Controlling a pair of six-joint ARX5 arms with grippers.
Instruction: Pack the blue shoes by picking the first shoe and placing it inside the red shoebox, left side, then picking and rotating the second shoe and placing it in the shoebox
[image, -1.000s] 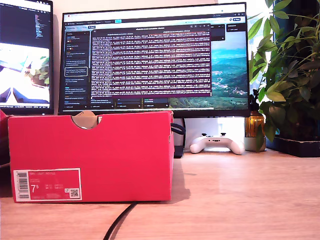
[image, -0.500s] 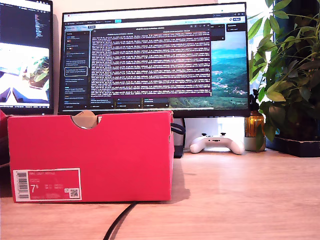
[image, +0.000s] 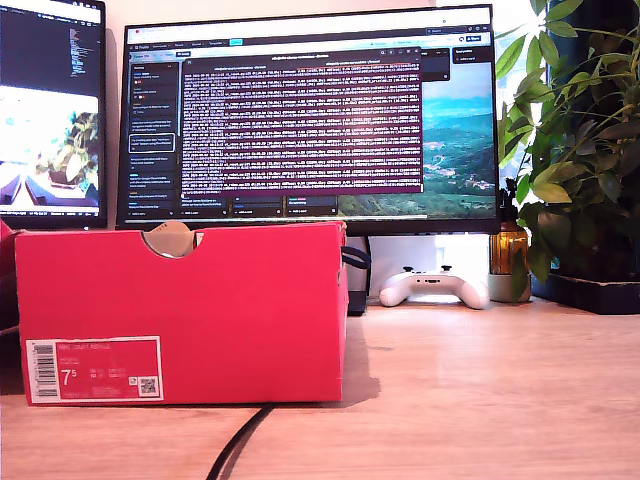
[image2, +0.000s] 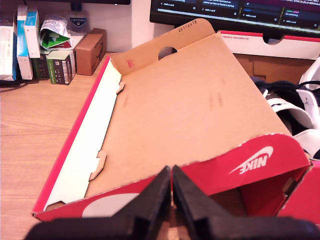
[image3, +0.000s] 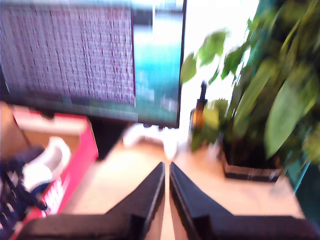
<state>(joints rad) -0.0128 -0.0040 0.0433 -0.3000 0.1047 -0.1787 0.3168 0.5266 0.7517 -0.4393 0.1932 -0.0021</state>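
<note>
1. Desk (image: 480, 400) of pale wood carries everything; a dark cable (image: 240, 440) runs across it toward its near edge in the exterior view.
2. Two monitors stand along the far edge: a wide monitor (image: 310, 115) showing lines of text and a second monitor (image: 50, 110) at the exterior view's left.
3. The red shoebox (image: 180, 310) stands on the desk at the exterior view's left, just before the wide monitor, its white barcode label (image: 95, 369) facing the camera and a half-round notch in its top edge. In the first wrist view its lid (image2: 195, 100) stands open, brown inside.
4. A leafy plant (image: 575, 140) fills the far corner at the exterior view's right.
5. The blue shoes (image2: 292, 107) lie inside the box, partly hidden by the lid; the second wrist view shows a blurred navy shoe with white sole in the box.
6. A white game controller (image: 435, 287) lies near the far edge, between box and plant.
7. My first gripper (image2: 171, 187) hangs above the box's near wall, its jaws pressed together on nothing.
8. My second gripper (image3: 167, 182) is over bare desk beside the box, jaws nearly touching, gripping nothing.
</note>
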